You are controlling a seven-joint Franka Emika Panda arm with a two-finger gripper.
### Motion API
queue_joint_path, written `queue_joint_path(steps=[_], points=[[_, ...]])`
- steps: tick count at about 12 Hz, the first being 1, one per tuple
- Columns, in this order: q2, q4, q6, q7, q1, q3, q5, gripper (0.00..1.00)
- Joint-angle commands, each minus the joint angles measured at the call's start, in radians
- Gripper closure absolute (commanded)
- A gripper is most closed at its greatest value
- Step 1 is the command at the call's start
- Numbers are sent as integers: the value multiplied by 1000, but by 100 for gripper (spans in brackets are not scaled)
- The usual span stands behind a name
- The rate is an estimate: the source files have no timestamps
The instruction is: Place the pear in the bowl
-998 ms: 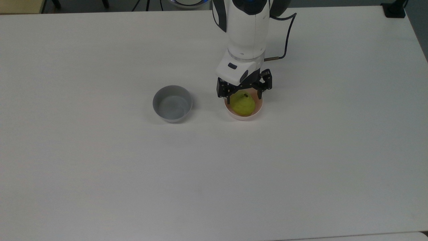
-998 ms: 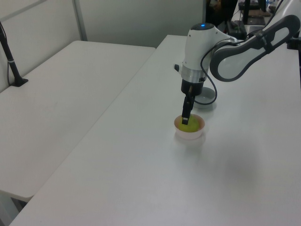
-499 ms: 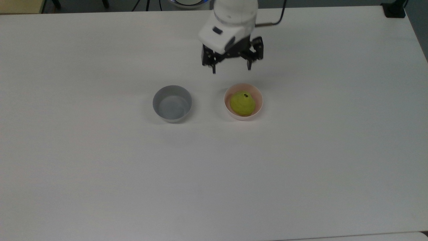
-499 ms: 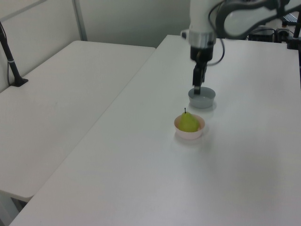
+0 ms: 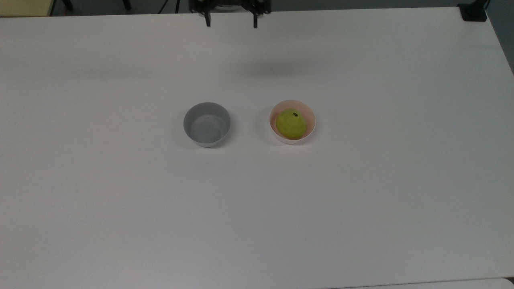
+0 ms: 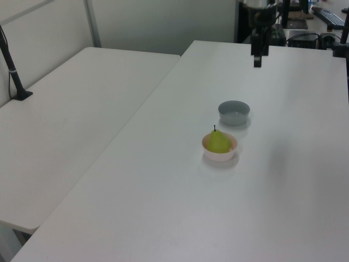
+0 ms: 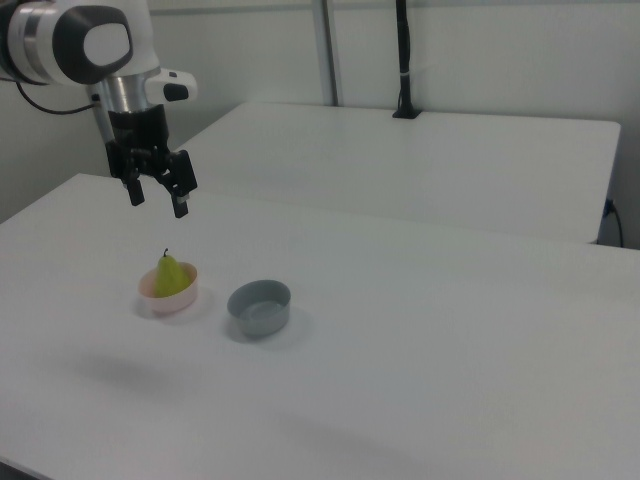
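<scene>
White and bare apart from three small things, the desk (image 5: 361,200) carried the whole scene, with a second pale desk (image 7: 420,160) standing beyond it in the right view. One second earlier the end effector (image 7: 155,190) had been down at the pink bowl (image 5: 292,122) with its fingers either side of the pear (image 5: 291,124). Half a second earlier it had risen clear of the rim. At this moment it was well apart from the bowl, up near the far edge of the desk in the top view and high above the bowl in the right view. Its two fingers stood apart and held nothing.

The pear sat inside the pink bowl, upright, its dark stem pointing up past the rim in the left view. It had not shifted as the arm pulled back. Judged from that, the placing looked done, and the arm seemed to be retreating, not preparing another grasp.

Counted: one pear, two bowls. The grey bowl (image 5: 207,124) stood near the pink bowl, to the top view's left of it, not touching it, and had nothing in it.
</scene>
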Motion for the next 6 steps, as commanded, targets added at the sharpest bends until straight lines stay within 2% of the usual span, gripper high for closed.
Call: queue_joint_path(steps=[1,3,6], points=[[-58,-9,-71,11,-45,-5,-6,0],[-62,-5,-65,-54,-88,-13,-5,0],[-47,36,-40,-215,-159,-14,37,0]])
